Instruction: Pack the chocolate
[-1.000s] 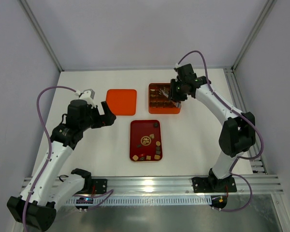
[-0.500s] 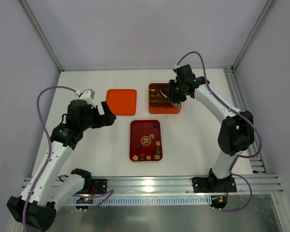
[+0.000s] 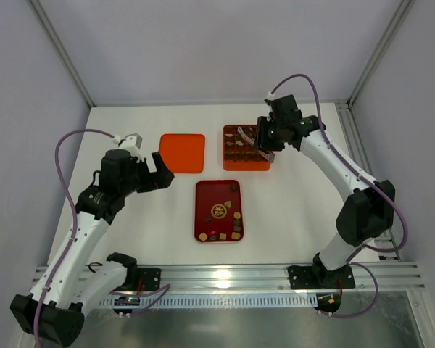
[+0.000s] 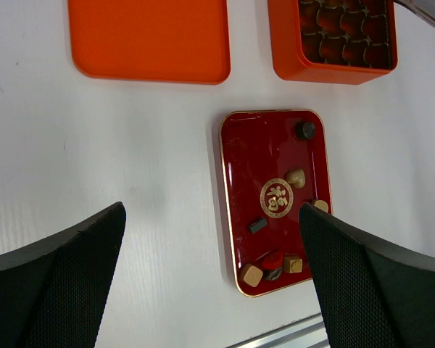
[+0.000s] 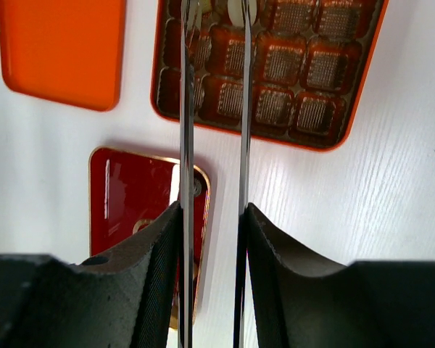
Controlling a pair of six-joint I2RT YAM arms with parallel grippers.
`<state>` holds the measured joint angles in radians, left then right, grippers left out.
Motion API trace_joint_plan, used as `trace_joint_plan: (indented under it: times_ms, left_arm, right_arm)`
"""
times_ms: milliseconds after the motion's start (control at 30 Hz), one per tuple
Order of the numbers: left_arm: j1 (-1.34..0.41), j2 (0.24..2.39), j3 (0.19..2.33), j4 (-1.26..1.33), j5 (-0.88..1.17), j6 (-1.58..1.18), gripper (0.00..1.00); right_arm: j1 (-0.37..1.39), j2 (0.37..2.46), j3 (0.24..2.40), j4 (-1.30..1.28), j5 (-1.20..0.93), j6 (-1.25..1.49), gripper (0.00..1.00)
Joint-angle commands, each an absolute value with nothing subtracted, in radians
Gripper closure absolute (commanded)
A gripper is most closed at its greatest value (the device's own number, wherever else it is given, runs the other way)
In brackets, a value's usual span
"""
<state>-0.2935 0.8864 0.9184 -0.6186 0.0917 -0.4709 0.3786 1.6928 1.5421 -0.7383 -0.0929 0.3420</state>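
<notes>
- Right gripper [image 3: 264, 140] hangs beyond the glossy dark red flat tray [image 4: 241, 181], over the orange plastic grid-compartment box [image 3: 246, 167]. Its thin blades are slightly apart; I cannot tell if they clamp anything.
- Risk: the blades could snag a compartment wall, or a piece could land in a filled cell.
- Small brown, tan and cream chocolate pieces [image 4: 296, 177]: several loose on the tray, some in the box.
- Left gripper [image 3: 162, 171], left of the tray, wide apart, holds nothing.
- Flat orange plastic lid [image 3: 183, 152] lies beyond the tray's left corner on the white bench [image 3: 130, 225], off the tray-to-box path.
</notes>
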Motion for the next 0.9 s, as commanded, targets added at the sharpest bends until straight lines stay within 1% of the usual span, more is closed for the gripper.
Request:
trace_joint_plan:
  times_ms: [0, 133, 233, 267, 400, 467, 667, 867]
  left_arm:
    - [-0.291, 0.885, 0.92, -0.604, 0.104, -0.474, 0.0]
    - [-0.291, 0.884, 0.92, -0.601, 0.112, -0.474, 0.0]
    - [-0.291, 0.884, 0.922, -0.6, 0.115, -0.472, 0.0]
    - [-0.291, 0.879, 0.922, -0.6, 0.117, -0.472, 0.0]
    - [-0.291, 0.874, 0.92, -0.603, 0.114, -0.474, 0.0]
    - [-0.291, 0.874, 0.922, -0.603, 0.117, -0.474, 0.0]
    - [-0.291, 0.88, 0.92, -0.601, 0.12, -0.476, 0.0]
    - [-0.291, 0.881, 0.92, -0.601, 0.117, -0.474, 0.0]
  right_arm:
    - [0.408, 1.528, 1.49, -0.744, -0.103, 0.33, 0.59]
    - [0.458, 1.37, 1.382, -0.778, -0.092, 0.334, 0.59]
    - [0.503, 1.289, 1.31, -0.828, -0.063, 0.345, 0.59]
    - [0.552, 1.24, 1.284, -0.847, -0.04, 0.354, 0.59]
    - [0.693, 1.157, 1.243, -0.992, 0.052, 0.406, 0.59]
    - [0.762, 1.112, 1.211, -1.022, 0.057, 0.439, 0.59]
    - [0.902, 1.055, 1.163, -1.159, 0.032, 0.517, 0.59]
    - [0.969, 1.052, 1.172, -1.216, -0.022, 0.497, 0.59]
